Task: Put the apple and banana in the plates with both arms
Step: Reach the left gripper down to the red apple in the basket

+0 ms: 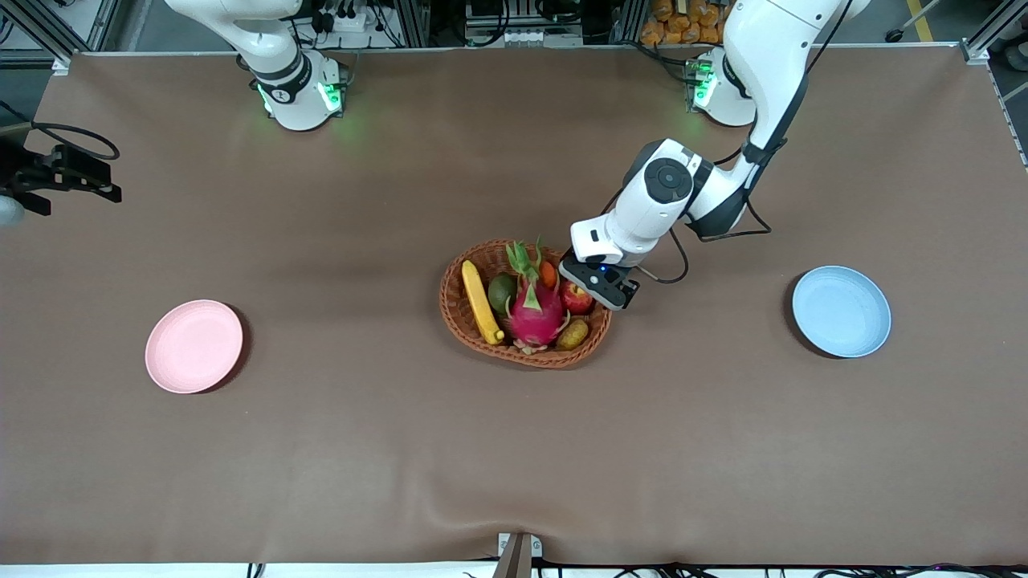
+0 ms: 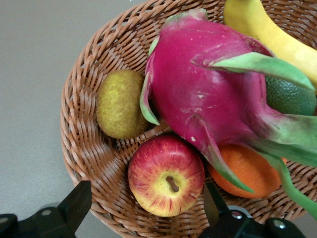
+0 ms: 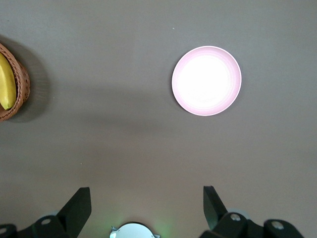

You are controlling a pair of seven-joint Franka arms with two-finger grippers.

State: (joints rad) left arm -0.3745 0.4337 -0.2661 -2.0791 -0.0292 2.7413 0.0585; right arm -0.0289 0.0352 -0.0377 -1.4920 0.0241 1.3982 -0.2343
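Observation:
The apple lies in a wicker basket at mid-table, stem up in the left wrist view. The banana lies along the basket's side toward the right arm's end; it also shows in the left wrist view and the right wrist view. My left gripper is open just above the apple, one finger outside the basket rim, the other between apple and orange. My right gripper is open and empty, high over bare table near its base. The pink plate and blue plate are empty.
The basket also holds a magenta dragon fruit, a small orange fruit, a green fruit and a brownish oval fruit. The dragon fruit lies against the apple. Black gear juts in at the table's edge at the right arm's end.

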